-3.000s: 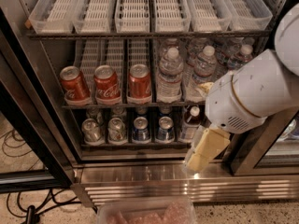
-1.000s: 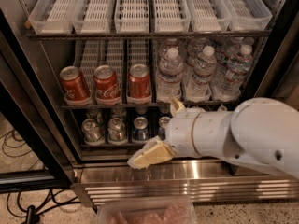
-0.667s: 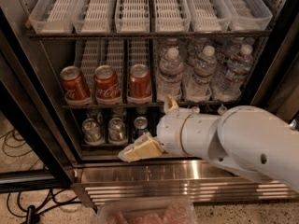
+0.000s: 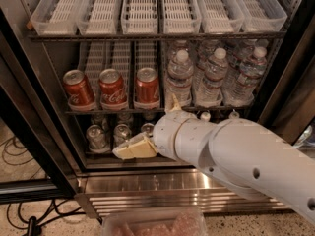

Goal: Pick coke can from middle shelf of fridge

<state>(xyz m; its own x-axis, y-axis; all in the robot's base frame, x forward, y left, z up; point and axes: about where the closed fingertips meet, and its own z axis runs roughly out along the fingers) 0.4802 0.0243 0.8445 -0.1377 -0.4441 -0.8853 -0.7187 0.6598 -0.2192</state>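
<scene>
Fridge [image 4: 147, 183] open, coke can [image 4: 147, 86] above hand [image 4: 134, 149], seemingly apart

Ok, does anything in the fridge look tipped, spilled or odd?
Nothing stands out. The three red aluminium coke cans and clear plastic water bottles stand upright; the gripper sits lower, before the silver cans.

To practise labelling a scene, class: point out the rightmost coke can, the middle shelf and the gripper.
rightmost coke can [image 4: 147, 86]: camera view, on its red side wall.
middle shelf [image 4: 115, 111]: camera view, on its dark front rail.
gripper [image 4: 141, 144]: camera view, on its cream end, below that shelf.
</scene>
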